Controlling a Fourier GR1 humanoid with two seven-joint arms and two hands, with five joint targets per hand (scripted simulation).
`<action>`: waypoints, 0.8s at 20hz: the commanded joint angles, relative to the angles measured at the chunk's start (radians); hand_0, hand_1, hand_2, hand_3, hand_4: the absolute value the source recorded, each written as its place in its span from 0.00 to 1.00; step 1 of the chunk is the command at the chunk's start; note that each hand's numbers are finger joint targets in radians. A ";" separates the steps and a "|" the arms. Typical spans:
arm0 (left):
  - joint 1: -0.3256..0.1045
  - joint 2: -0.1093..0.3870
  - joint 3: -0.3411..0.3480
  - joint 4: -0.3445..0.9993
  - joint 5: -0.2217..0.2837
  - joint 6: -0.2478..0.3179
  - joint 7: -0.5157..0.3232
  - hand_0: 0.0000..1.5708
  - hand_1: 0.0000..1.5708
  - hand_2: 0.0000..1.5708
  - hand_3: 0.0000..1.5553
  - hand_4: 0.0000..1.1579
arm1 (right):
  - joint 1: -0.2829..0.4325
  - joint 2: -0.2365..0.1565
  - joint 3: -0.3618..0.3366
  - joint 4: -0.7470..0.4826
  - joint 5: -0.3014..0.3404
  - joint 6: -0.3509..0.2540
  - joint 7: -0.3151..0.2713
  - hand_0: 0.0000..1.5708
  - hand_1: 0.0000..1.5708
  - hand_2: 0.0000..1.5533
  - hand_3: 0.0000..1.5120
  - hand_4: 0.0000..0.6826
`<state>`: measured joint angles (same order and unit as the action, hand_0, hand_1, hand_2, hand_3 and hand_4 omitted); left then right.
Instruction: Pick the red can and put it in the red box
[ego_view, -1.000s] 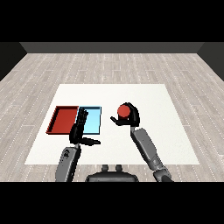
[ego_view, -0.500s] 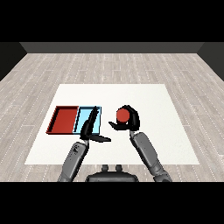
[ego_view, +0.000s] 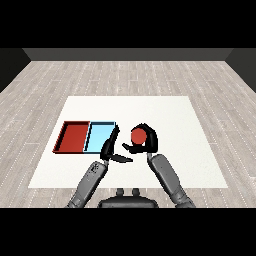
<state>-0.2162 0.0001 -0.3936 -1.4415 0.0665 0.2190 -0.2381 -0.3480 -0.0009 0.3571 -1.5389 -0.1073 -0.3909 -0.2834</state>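
My right hand is curled round the red can, which it carries above the white table, just right of the light blue tray; compared with the views of a second and half a second ago, the can has travelled left and toward me, closing on the trays; I judge the pick to be complete and the transfer to be under way. My left hand has changed as well; it has moved right from over the light blue tray until its straight, spread fingers lie against the near right corner of the light blue tray, its thumb pointing toward the can; it holds nothing. The red tray lies on the far side of the light blue tray, the two touching along one shared edge; the can must therefore cross the whole light blue tray before release. Open room: the table right of and beyond my right hand is bare, and the space over both trays appears free. Constraints: my left hand now occupies the direct low path between can and trays, so I judge that the can should pass over it or that it should withdraw; the raised tray rims require height on approach; the red tray's left edge sits near the table's left margin, so overshoot is to be avoided.
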 joint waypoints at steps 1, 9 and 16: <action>-0.003 0.000 0.049 0.038 0.020 -0.062 -0.012 0.00 0.00 0.00 0.00 0.00 | -0.016 0.001 0.020 -0.023 0.003 -0.023 0.009 0.93 0.93 0.93 0.92 0.96; -0.001 0.000 -0.036 0.059 0.056 0.008 -0.019 0.00 0.00 0.00 0.00 0.00 | 0.012 0.001 0.091 -0.004 -0.019 -0.051 -0.036 0.93 0.93 0.92 0.92 0.97; -0.101 0.000 -0.125 0.155 0.162 0.094 -0.076 0.00 0.00 0.00 0.00 0.00 | -0.049 0.001 0.079 -0.001 -0.070 -0.048 -0.036 0.92 0.92 0.92 0.92 0.96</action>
<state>-0.2600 0.0000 -0.4586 -1.3459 0.1671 0.2575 -0.2708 -0.3844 -0.0003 0.4182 -1.5334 -0.1485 -0.4289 -0.3066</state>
